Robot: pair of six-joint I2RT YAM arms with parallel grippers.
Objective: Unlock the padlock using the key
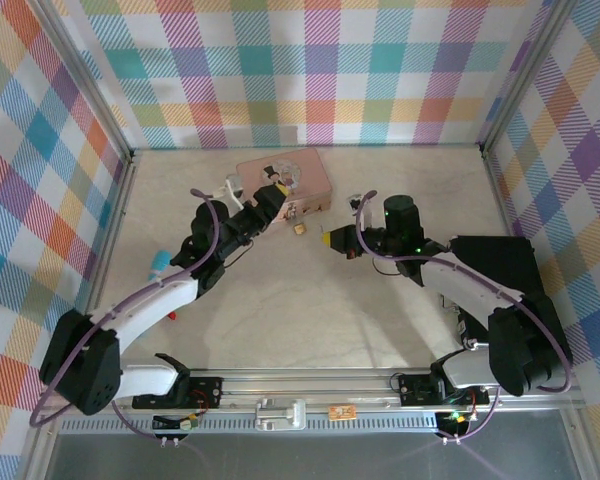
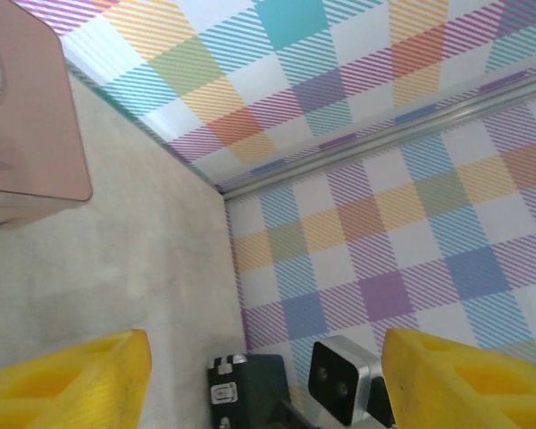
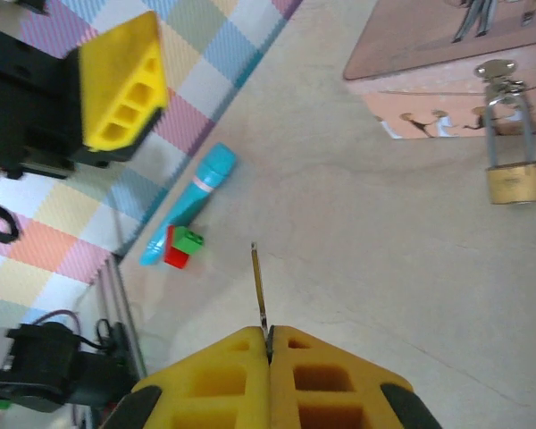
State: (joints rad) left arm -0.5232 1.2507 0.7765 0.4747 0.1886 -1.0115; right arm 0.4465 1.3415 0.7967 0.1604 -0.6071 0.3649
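The right tool (image 3: 268, 350) is clenching the key (image 3: 258, 284) by its end, well apart from the padlock (image 3: 513, 181), which is hooking through the hasp of the box (image 3: 420, 54) on the surface (image 3: 384, 268). The left tool (image 2: 266, 380) is standing released beside the box. Nothing is steadying the padlock, so it is likely to swing away on contact. With so thin a grip, the key is liable to pivot or slip.

The pale table (image 1: 310, 300) carries a pink tin (image 1: 310, 170), a teal marker (image 3: 189, 204) and red-green blocks (image 3: 180, 248).
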